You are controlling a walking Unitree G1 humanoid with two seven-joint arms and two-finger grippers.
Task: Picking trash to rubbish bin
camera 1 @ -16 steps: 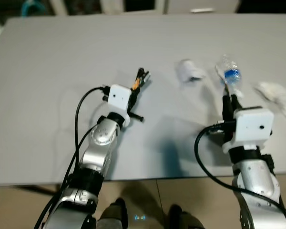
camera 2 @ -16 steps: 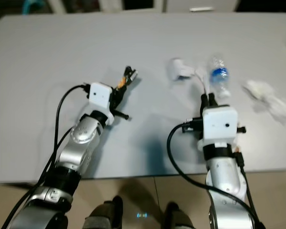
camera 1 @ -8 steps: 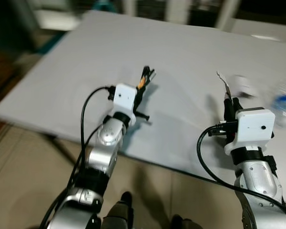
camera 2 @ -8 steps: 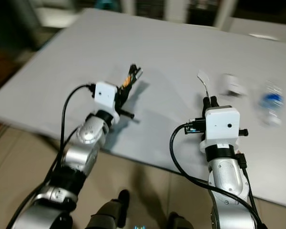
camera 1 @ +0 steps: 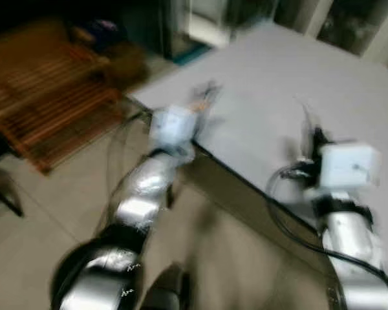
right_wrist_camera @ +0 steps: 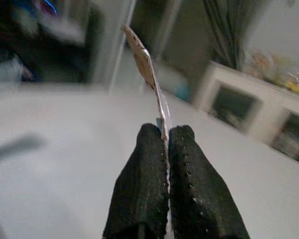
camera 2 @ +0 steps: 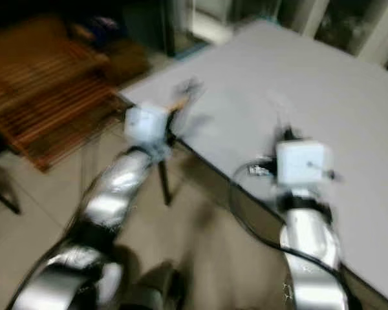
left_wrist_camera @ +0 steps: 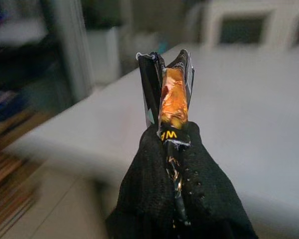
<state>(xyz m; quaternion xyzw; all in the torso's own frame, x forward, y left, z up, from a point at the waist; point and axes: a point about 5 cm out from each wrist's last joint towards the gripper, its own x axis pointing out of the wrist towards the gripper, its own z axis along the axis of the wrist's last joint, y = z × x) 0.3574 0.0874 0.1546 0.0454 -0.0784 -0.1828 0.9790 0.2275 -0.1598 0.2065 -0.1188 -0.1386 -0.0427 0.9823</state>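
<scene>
Blur is seen across both eye views. An orange snack wrapper (left_wrist_camera: pixel 173 99) is pinched in the left gripper (left_wrist_camera: pixel 173 149), and a thin scrap of wrapper (right_wrist_camera: pixel 148 74) is clamped upright in the right gripper (right_wrist_camera: pixel 165 144), above the grey table (camera 1: pixel 278 84).

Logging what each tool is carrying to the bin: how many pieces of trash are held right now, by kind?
Orange and black snack wrapper, in the left tool: 1
Thin pale flat scrap, in the right tool: 1
Total: 2
</scene>
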